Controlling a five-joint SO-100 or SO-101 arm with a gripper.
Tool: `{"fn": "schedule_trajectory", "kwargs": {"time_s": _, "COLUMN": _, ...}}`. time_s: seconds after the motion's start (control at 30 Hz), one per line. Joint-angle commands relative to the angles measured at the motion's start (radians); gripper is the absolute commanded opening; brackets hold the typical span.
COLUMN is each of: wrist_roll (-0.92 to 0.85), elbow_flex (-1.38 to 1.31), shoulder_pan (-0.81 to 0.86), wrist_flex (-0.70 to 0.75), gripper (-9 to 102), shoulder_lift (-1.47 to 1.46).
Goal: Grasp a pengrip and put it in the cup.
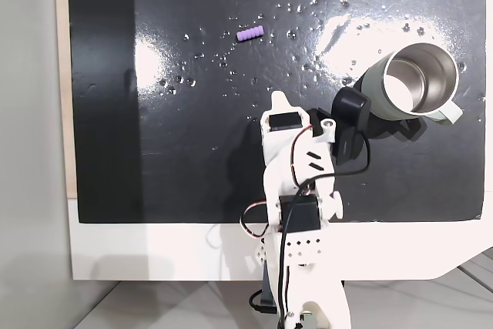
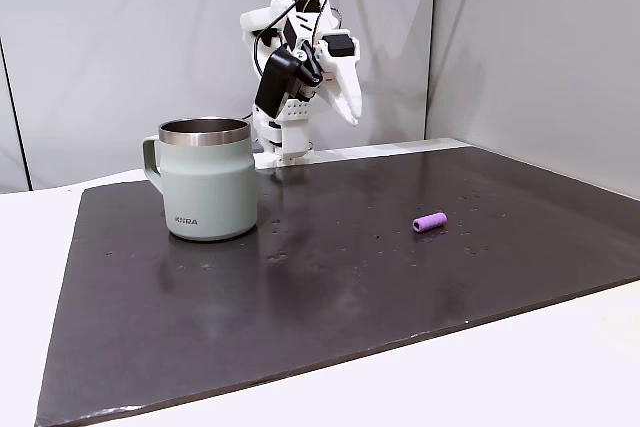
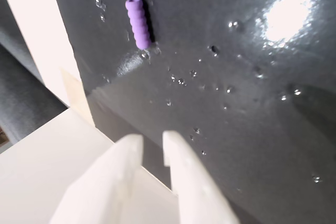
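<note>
Arm folded back near its base, gripper raised off the mat w/ white fingers nearly together, only a thin slit between tips, nothing held. Prob. a start/rest pose: grasp not yet begun, approx. 0% done.

Pengrip lying on its side, alone on the dark mat, well apart from the gripper; at approx. 12 o'clock from the arm in a fixed view, and at approx. 11 o'clock from the fingertips in wrist view. Ribbed, small, likely soft, so likely to roll or squirt if pinched off-centre. Long axis runs roughly toward the camera in wrist view, so fingers would need to open wider and close across the short side.

Cup upright on the mat, handle away from the pengrip, at approx. 2 o'clock from the arm in a fixed view. Mouth open upward, good for a drop from above. Inside shiny steel, appears empty: no pengrip or other thing visible in it. Pengrip and cup well apart, arm's reach line between them.
</note>
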Motion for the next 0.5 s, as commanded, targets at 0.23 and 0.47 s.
{"fn": "schedule_trajectory", "kwargs": {"time_s": 0.23, "wrist_roll": 0.051, "elbow_flex": -0.574, "shoulder_pan": 0.002, "wrist_flex": 0.152, "gripper": 8, "shoulder_lift": -0.569}}
{"fn": "schedule_trajectory", "kwargs": {"time_s": 0.47, "wrist_roll": 0.094, "elbow_flex": -0.887, "shoulder_pan": 0.006, "wrist_flex": 0.299, "gripper": 22, "shoulder_lift": -0.885}}
